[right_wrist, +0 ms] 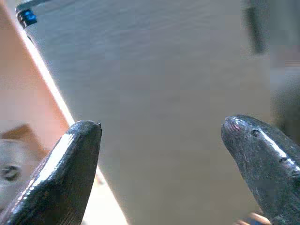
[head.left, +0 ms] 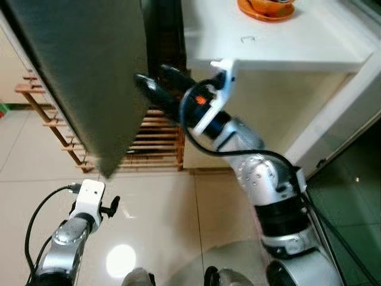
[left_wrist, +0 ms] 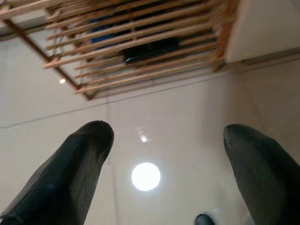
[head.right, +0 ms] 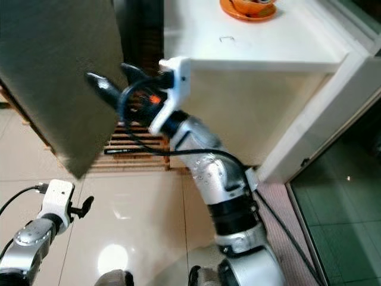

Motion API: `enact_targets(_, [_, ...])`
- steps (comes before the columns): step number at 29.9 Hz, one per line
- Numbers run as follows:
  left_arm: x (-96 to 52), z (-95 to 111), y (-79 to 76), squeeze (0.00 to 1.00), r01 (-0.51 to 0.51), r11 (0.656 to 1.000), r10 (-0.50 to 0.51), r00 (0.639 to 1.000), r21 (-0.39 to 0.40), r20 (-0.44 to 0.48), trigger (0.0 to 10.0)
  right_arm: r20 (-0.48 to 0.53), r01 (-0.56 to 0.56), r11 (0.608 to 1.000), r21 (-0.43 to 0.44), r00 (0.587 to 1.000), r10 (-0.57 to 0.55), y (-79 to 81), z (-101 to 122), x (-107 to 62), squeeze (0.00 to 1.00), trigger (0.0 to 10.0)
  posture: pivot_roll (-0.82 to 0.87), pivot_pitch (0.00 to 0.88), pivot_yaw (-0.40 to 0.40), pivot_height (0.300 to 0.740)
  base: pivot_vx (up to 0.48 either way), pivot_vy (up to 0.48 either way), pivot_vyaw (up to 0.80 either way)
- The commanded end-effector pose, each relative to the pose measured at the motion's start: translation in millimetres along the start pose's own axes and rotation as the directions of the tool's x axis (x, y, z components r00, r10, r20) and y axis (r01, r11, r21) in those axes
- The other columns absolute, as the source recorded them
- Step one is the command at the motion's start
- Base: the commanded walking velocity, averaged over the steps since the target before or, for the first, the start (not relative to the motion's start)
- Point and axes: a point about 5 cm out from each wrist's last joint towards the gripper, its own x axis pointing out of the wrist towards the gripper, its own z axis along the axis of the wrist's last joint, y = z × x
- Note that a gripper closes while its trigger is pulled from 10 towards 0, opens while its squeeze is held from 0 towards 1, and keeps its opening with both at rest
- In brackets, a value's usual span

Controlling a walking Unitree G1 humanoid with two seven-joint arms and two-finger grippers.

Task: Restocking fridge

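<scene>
Fridge door (head.left: 89,77) approached by the open right gripper (head.left: 156,80).
Stiff, heavy, hinged; best pushed or gripped at its edge. Left gripper (left_wrist: 164,173) hangs open.

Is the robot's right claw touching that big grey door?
Cannot tell. In the left eye view the right gripper reaches the edge of the grey door and overlaps it. The right wrist view shows open fingers before the door, and no plain contact or gap.
</scene>
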Motion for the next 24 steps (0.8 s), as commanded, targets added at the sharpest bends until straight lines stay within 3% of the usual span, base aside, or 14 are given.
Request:
enact_targets(1, [-0.1,-6.7,-2.7,0.0,-0.007,1.0,0.008,1.0,0.019,-0.03,10.0,-0.016,0.023,1.0,-0.009,1.0,-0.023,-2.0,-2.1,-1.9,0.0,10.0,0.09,0.006,-0.033,0.74,0.0,0.0,0.0])
enact_targets(4, [0.7,-10.9,-1.3,0.0,-0.025,1.0,0.025,0.998,-0.003,-0.052,10.0,-0.026,0.017,1.0,0.001,1.0,-0.017,0.4,-2.1,-0.8,0.0,10.0,0.09,0.0,-0.038,0.74,0.0,0.0,0.0])
enact_targets(7, [3.3,-8.0,1.3,0.0,-0.052,0.998,0.052,0.998,-0.017,-0.032,10.0,-0.05,0.052,0.997,-0.051,0.997,-0.054,-1.6,-3.8,3.1,0.0,10.0,0.09,0.0,-0.041,0.74,0.0,0.0,0.0])
enact_targets(11, [8.4,14.9,4.1,0.0,-0.083,0.996,0.084,0.993,-0.017,0.078,10.0,-0.056,0.227,0.963,-0.143,0.97,-0.236,-25.1,-6.7,0.5,0.0,10.0,0.1,0.0,-0.044,0.74,0.0,0.0,0.0])
enact_targets(14, [10.4,36.4,2.5,0.0,-0.087,0.996,0.092,0.979,-0.037,0.181,10.0,-0.041,0.441,0.853,-0.278,0.882,-0.469,-57.1,-9.4,-15.8,0.0,10.0,0.1,0.0,-0.043,0.74,0.0,0.0,0.0])
enact_targets(15, [9.4,55.8,-2.4,0.0,-0.063,0.997,0.069,0.963,-0.032,0.261,10.0,-0.025,0.518,0.788,-0.333,0.831,-0.556,-72.1,-10.3,-31.0,0.0,10.0,0.1,0.0,-0.046,0.74,0.0,0.0,0.0])
enact_targets(16, [9.4,55.8,-2.4,0.0,-0.063,0.997,0.069,0.963,-0.032,0.261,10.0,-0.025,0.518,0.788,-0.333,0.831,-0.556,-72.1,-10.3,-31.0,0.0,10.0,0.1,0.0,-0.046,0.74,0.0,0.0,0.0])
enact_targets(17, [8.2,66.5,-6.3,0.0,-0.04,0.998,0.053,0.954,-0.049,0.296,10.0,-0.033,0.547,0.752,-0.367,0.8,-0.599,-79.0,-12.9,-40.2,0.0,10.0,0.09,0.0,-0.047,0.74,0.0,0.0,0.0])
enact_targets(18, [5.7,81.6,-12.7,0.0,0.004,0.997,0.025,0.938,-0.083,0.346,10.0,-0.031,0.585,0.704,-0.402,0.76,-0.649,-86.6,-15.4,-54.4,0.0,10.0,0.08,0.0,-0.048,0.74,0.0,0.0,0.0])
enact_targets(19, [-1.6,109.0,-25.9,0.0,0.07,0.995,-0.032,0.895,-0.07,0.446,10.0,-0.033,0.625,0.613,-0.483,0.686,-0.726,-97.1,-22.5,-83.8,0.0,10.0,0.08,0.0,-0.051,0.74,0.0,0.0,0.0])
enact_targets(22, [-10.7,129.6,-38.6,0.0,0.117,0.992,-0.075,0.848,-0.046,0.525,10.0,-0.057,0.639,0.577,-0.509,0.643,-0.763,-100.3,-34.7,-109.8,0.0,10.0,0.07,0.0,-0.052,0.74,0.0,0.0,0.0])
enact_targets(23, [-10.7,129.6,-38.6,0.0,0.117,0.992,-0.075,0.848,-0.046,0.525,10.0,-0.057,0.639,0.577,-0.509,0.643,-0.763,-100.3,-34.7,-109.8,0.0,10.0,0.07,0.0,-0.052,0.74,0.0,0.0,0.0])
enact_targets(24, [-23.0,145.2,-48.1,0.0,0.14,0.99,-0.105,0.797,-0.013,0.595,10.0,-0.081,0.645,0.561,-0.519,0.617,-0.783,-97.7,-50.6,-131.8,0.0,10.0,0.06,0.0,-0.043,0.74,0.0,0.0,0.0])
